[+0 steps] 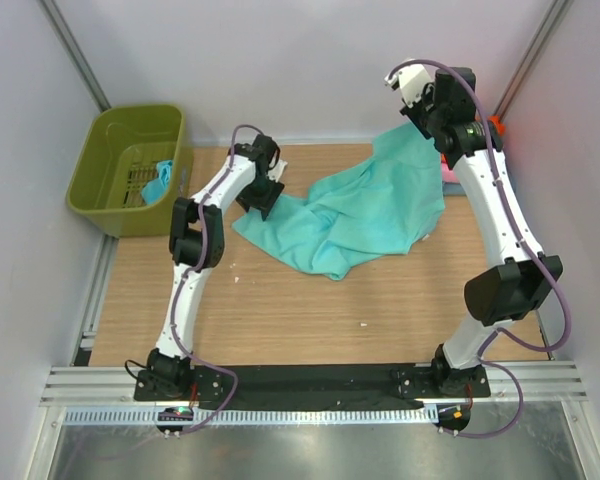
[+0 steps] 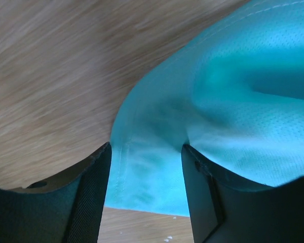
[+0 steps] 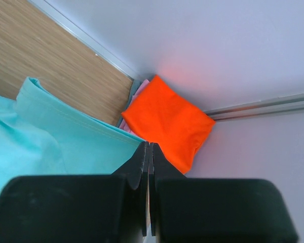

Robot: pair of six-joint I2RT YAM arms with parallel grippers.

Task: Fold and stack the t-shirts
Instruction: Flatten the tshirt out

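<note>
From above I see the teal t-shirt (image 1: pixel 360 210) crumpled between my pincers, its left edge at the left gripper (image 1: pixel 263 200) and its far corner rising to the right gripper (image 1: pixel 418 122). My left wrist camera shows the fingers (image 2: pixel 93 192) standing apart, straddling the shirt's hem, unclamped. My right wrist camera shows the fingers (image 3: pixel 139 167) pressed together on the teal edge, the folded orange t-shirt (image 3: pixel 167 119) just beyond their tips.

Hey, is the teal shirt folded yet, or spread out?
Not folded. The teal shirt lies rumpled and spread on the table, one corner raised at the right gripper.
</note>
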